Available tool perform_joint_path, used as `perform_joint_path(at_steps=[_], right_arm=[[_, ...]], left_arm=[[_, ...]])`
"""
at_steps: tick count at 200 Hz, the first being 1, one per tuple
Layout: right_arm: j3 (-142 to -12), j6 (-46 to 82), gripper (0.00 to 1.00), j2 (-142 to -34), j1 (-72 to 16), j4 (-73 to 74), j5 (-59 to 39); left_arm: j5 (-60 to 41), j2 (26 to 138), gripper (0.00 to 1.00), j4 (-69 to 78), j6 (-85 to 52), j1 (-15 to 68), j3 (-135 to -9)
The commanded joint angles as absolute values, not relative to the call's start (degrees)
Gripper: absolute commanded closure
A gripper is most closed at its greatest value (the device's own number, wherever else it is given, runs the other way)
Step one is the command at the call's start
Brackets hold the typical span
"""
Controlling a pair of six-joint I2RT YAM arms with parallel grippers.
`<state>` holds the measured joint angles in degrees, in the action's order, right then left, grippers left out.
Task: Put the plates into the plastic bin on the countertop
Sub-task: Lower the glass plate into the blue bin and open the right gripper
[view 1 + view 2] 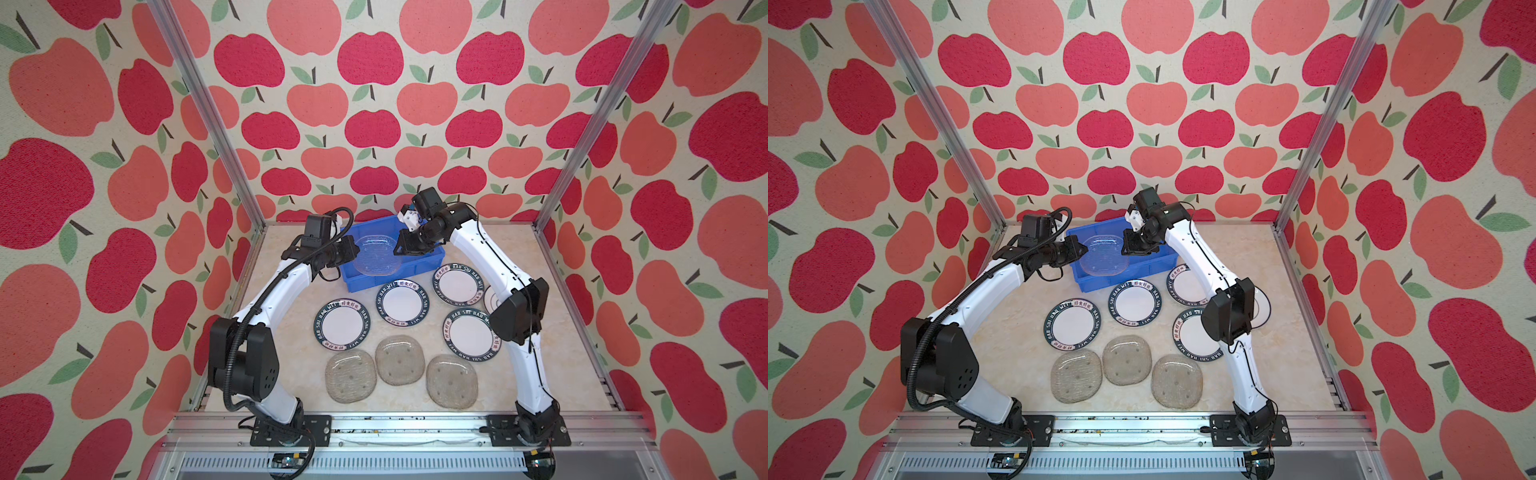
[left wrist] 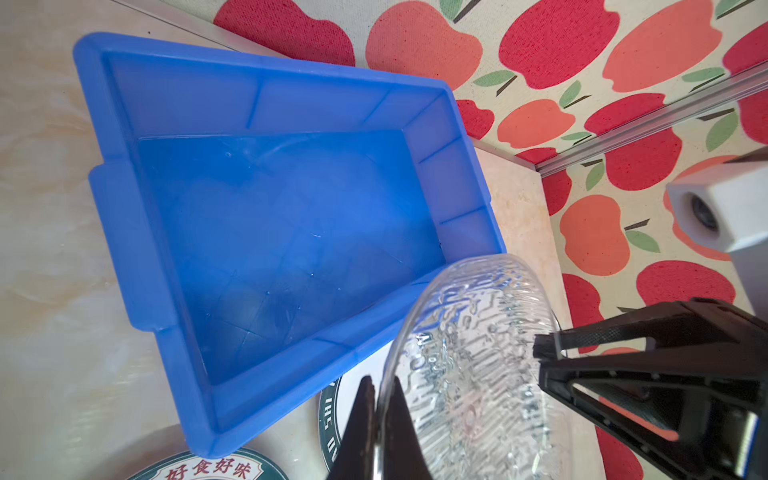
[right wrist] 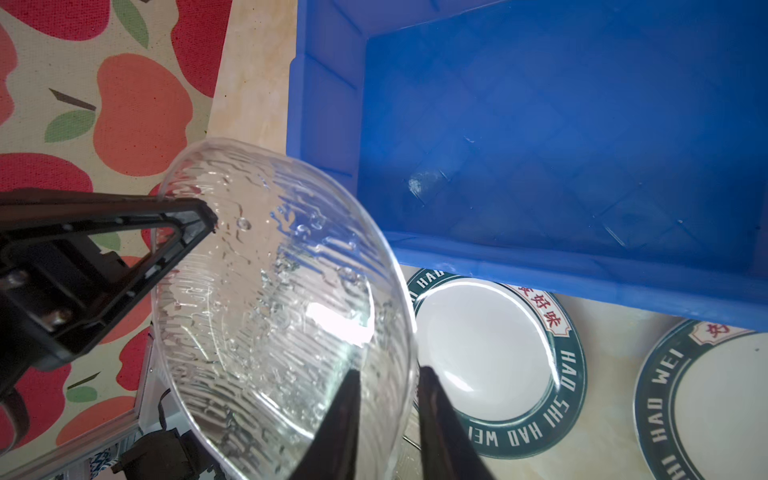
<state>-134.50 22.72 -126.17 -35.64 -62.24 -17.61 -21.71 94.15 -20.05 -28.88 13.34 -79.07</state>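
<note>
over the plastic bin (image 1: 365, 282), a glass plate (image 1: 376, 255) hangs between two pincers
left gripper (image 2: 380, 382) is clamped tight on the plate's left rim, holding it tilted above the bin at the back of the countertop (image 1: 299, 353); right gripper (image 3: 390, 374) straddles the opposite rim, jaws apart. five dark-rimmed plates (image 1: 341, 323) and three more glass plates (image 1: 351, 381) lie flat on the countertop in front of the bin.

Top views overhead, facing down; wrist views close, sharing plastic bin (image 2: 116, 249).
</note>
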Motion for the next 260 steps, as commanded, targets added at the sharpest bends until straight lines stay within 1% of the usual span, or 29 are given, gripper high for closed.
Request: perform_joint_path(at_steps=[1,5,11,17,21,41,76,97,122,144,165,202,260], right_arm=[[-129.33,24.24,0.40,-119.25,-32.26,-59.90,-15.89],[-127.62,24.41,0.36,-117.94,-31.59,-58.99,-15.06],[-125.20,24.88,0.34,-115.92,-30.63,-57.73,-13.88],[-122.31,25.27,0.28,-113.72,-29.62,-56.04,-13.06],[-120.24,25.54,0.27,-112.26,-28.97,-54.84,-12.93],[-112.01,26.89,0.27,-106.12,-26.37,-49.35,-12.76],[-106.32,26.41,0.28,-101.07,-24.71,-50.14,-11.27],[-102.78,26.54,0.29,-98.06,-24.36,-49.60,-11.34],[-100.06,25.93,0.29,-95.48,-24.18,-50.21,-11.38],[-98.29,25.51,0.29,-93.43,-23.81,-50.36,-11.63],[-96.66,25.05,0.29,-91.88,-23.65,-50.28,-11.65],[-94.79,25.27,0.29,-91.06,-23.37,-49.28,-13.04],[-92.59,25.37,0.29,-90.35,-23.38,-47.77,-13.29]], left_arm=[[-18.20,99.46,1.00,-20.63,-31.53,13.70,-85.29],[-18.05,100.47,1.00,-20.82,-31.62,13.91,-86.68],[-17.28,102.55,1.00,-21.11,-31.73,14.38,-88.90],[-16.61,104.45,1.00,-21.19,-31.65,14.91,-91.12],[-16.21,105.87,1.00,-21.34,-31.62,15.26,-92.69],[-14.91,113.62,1.00,-22.47,-32.81,16.54,-101.00],[-10.48,127.40,1.00,-24.63,-36.93,19.12,-115.32],[-5.73,132.60,1.00,-24.67,-39.71,21.42,-120.39],[-1.23,137.45,1.00,-24.98,-39.55,24.34,-125.62],[-0.39,142.03,1.00,-27.43,-40.56,25.64,-131.04],[0.06,144.87,1.00,-28.72,-41.82,25.92,-133.60],[1.14,146.10,1.00,-29.69,-42.29,25.93,-133.46],[-2.27,147.43,1.00,-29.63,-42.45,25.32,-132.80]])
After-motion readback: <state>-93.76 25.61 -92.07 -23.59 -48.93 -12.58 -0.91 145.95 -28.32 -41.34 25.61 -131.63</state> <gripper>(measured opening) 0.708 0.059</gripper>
